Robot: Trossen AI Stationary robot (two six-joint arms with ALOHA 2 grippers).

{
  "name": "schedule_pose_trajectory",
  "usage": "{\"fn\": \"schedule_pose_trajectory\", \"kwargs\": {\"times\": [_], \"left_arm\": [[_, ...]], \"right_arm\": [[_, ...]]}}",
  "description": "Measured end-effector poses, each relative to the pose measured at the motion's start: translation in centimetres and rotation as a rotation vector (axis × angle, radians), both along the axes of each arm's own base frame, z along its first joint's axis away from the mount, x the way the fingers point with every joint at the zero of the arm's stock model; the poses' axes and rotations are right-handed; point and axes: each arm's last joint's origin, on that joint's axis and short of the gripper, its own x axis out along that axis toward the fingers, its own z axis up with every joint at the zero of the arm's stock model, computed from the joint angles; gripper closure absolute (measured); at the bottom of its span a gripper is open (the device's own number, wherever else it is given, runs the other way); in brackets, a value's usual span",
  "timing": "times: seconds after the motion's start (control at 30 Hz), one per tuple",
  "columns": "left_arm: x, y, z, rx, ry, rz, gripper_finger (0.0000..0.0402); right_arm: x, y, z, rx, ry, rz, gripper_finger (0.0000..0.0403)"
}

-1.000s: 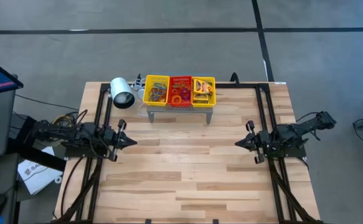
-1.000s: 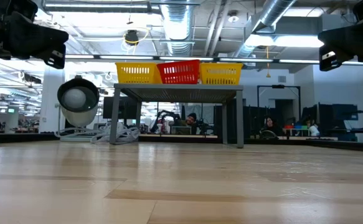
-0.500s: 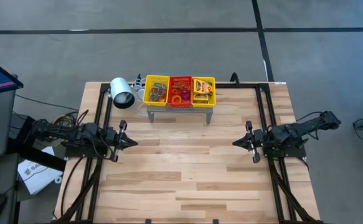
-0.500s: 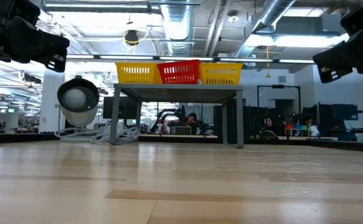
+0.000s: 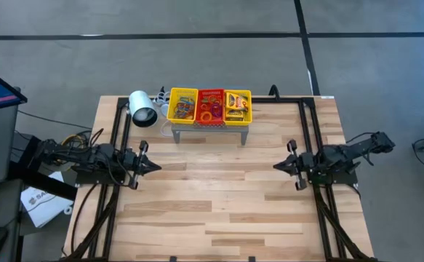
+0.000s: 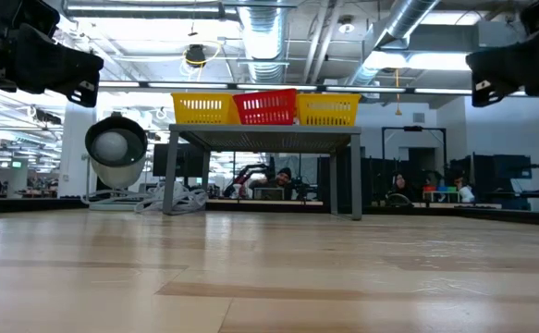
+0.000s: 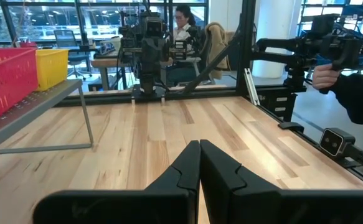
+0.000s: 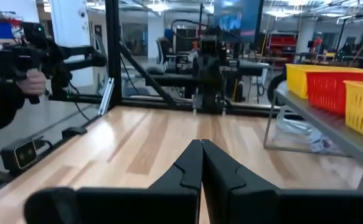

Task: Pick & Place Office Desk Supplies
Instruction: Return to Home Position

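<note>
The office desk supplies lie in three trays on a small grey stand [image 5: 210, 129] at the table's far middle: coloured loops in the left yellow tray [image 5: 182, 105] and the red tray [image 5: 212, 106], printed packets in the right yellow tray [image 5: 238, 106]. My left gripper [image 5: 158, 167] hovers shut at the table's left side, pointing level toward the right. My right gripper [image 5: 276, 167] hovers shut at the right side, pointing level toward the left. Both are empty and well short of the trays. The wrist views show each pair of fingertips closed together, left [image 7: 200, 144] and right [image 8: 201, 143].
A white cylindrical lamp-like object [image 5: 142, 108] lies left of the stand, with cables beside it. Black frame rails [image 5: 117, 131] run along both table sides. A person's hand [image 7: 325, 76] holds a controller beyond the near edge. Bare wood lies between the two grippers.
My right gripper swung slightly toward the table's left and near side, dipping a little in the low view, then came back close to where it was. My left gripper has kept still. Both stay shut.
</note>
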Motion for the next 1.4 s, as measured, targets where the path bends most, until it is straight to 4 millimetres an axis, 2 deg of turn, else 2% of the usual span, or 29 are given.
{"fn": "schedule_pose_trajectory", "kwargs": {"times": [1.4], "left_arm": [[0.00, 0.00, -0.01, -0.018, 0.003, 0.000, 0.0401]], "right_arm": [[-0.03, 0.05, -0.01, 0.004, -0.004, 0.021, 0.0403]]}}
